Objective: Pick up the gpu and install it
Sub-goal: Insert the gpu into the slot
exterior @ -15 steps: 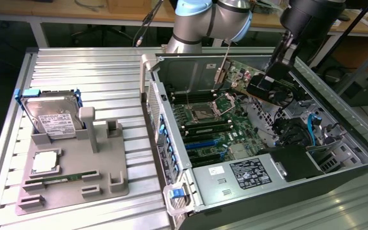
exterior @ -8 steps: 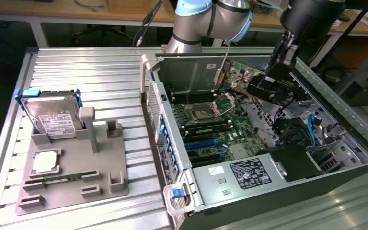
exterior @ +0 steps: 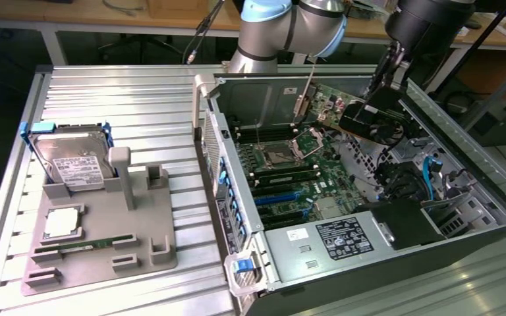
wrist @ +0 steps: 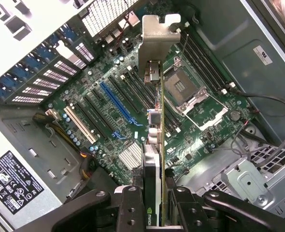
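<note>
Jaws clamp gpu [wrist: 154, 137] edge-on above motherboard [wrist: 101, 94].

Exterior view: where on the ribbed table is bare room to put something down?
Bare: the table beyond the hard drive, up to the open computer case. Crowded: the gray holder, and inside the case, where the tool holds the gpu above the motherboard.

gpu [wrist: 154, 121] — matt metal bracket, black plastic cooler
</note>
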`<state>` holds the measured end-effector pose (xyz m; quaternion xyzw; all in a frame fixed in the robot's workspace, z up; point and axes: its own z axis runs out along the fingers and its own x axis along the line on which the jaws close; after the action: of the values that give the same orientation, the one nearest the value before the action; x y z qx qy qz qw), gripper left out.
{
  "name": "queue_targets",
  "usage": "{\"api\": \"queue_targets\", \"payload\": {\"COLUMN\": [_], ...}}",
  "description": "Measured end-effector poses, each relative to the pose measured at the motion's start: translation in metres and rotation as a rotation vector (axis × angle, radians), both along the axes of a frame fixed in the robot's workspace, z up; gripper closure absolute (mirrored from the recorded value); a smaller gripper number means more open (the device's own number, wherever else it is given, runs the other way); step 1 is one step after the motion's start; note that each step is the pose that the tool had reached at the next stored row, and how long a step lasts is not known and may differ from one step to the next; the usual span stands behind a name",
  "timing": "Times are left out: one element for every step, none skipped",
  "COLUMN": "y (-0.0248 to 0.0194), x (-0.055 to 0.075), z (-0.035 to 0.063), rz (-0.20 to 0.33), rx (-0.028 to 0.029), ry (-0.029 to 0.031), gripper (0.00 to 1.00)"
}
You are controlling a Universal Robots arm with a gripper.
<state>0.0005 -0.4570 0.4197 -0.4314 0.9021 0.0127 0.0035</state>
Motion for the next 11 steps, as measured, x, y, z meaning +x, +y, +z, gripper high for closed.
{"api": "queue_targets", "payload": {"y": [0.0000, 0.0000, 0.0000, 0.0000, 0.0000, 0.0000, 0.0000, 0.0000, 0.0000, 0.0000, 0.0000], "x": [0.0000, 0.0000, 0.0000, 0.0000, 0.0000, 0.0000, 0.0000, 0.0000, 0.0000, 0.0000, 0.0000], "z": [0.0000, 0.0000, 0.0000, 0.0000, 0.0000, 0.0000, 0.0000, 0.0000, 0.0000, 0.0000, 0.0000], "rz": [0.000, 0.000, 0.000, 0.000, 0.002, 0.005, 0.010, 0.016, 0.026, 0.035, 0.042], "rx": [0.0000, 0.0000, 0.0000, 0.0000, 0.0000, 0.0000, 0.0000, 0.0000, 0.0000, 0.0000, 0.0000], "ry": [0.0000, 0.0000, 0.0000, 0.0000, 0.0000, 0.0000, 0.0000, 0.0000, 0.0000, 0.0000, 0.0000], "gripper": [0.73, 0.73, 0.73, 0.73, 0.73, 0.73, 0.73, 0.73, 0.73, 0.73, 0.73]}}
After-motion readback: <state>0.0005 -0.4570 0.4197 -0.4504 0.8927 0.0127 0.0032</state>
